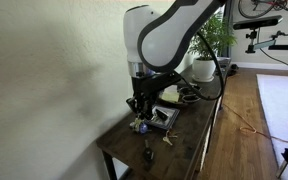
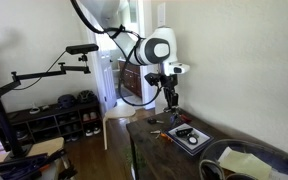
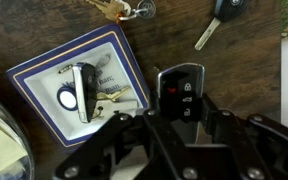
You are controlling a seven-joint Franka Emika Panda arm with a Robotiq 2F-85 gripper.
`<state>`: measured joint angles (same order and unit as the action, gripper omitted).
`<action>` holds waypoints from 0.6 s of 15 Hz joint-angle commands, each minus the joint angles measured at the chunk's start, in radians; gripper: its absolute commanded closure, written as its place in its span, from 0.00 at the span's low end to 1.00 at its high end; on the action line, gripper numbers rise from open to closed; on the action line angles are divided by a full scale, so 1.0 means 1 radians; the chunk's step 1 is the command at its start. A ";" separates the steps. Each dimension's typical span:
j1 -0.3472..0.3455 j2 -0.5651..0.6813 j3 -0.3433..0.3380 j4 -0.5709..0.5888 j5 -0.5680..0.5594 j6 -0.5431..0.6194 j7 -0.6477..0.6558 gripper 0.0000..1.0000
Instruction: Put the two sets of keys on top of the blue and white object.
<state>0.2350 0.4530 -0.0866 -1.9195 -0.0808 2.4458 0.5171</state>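
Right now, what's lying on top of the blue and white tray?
One set of keys with a silver fob lies on the tray. The tray's middle under it is hidden. The black fob is held in the gripper above the table.

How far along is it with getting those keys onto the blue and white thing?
Done, it seems: one set, a fob with keys, lies on the blue and white object. In hand: the tool holds a black fob above the table. Left: a second set must go on; brass keys and a flip key also lie off it.
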 commanded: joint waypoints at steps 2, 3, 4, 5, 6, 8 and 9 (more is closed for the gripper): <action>0.012 -0.110 -0.027 -0.098 -0.067 0.033 0.080 0.84; 0.012 -0.121 -0.029 -0.105 -0.079 0.032 0.094 0.84; 0.008 -0.128 -0.030 -0.107 -0.090 0.034 0.102 0.84; 0.007 -0.140 -0.031 -0.115 -0.102 0.034 0.116 0.84; 0.004 -0.146 -0.032 -0.118 -0.112 0.034 0.124 0.84; -0.001 -0.164 -0.034 -0.130 -0.133 0.037 0.149 0.84; -0.004 -0.171 -0.036 -0.137 -0.141 0.038 0.158 0.84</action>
<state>0.2328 0.3567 -0.1118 -1.9790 -0.1762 2.4554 0.6157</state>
